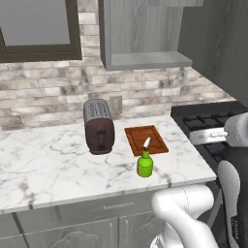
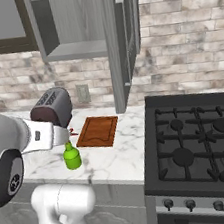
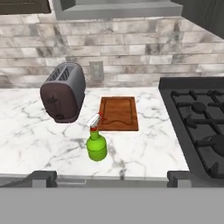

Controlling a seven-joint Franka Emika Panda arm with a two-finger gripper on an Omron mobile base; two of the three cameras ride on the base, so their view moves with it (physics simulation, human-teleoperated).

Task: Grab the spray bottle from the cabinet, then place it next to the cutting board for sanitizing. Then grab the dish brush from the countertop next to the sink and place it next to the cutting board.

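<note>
The green spray bottle (image 1: 145, 165) (image 2: 72, 157) (image 3: 96, 146) stands upright on the white marble countertop (image 1: 48, 164), just in front of the near left corner of the reddish-brown cutting board (image 1: 146, 139) (image 2: 98, 131) (image 3: 118, 113). My gripper (image 3: 111, 177) hangs back over the counter's front edge, facing the bottle, open, nothing between its fingertips (image 3: 41, 177). The grey wall cabinet (image 1: 145, 60) (image 2: 75, 48) shows a bare shelf niche. The dish brush and the sink are out of view.
A dark toaster (image 1: 99, 126) (image 3: 63, 92) stands left of the board. A black gas stove (image 2: 199, 142) (image 3: 197, 118) adjoins the counter on the right. The cabinet's open door (image 2: 120, 47) hangs to the right of the board. A brick wall with an outlet (image 3: 96, 70) backs the counter.
</note>
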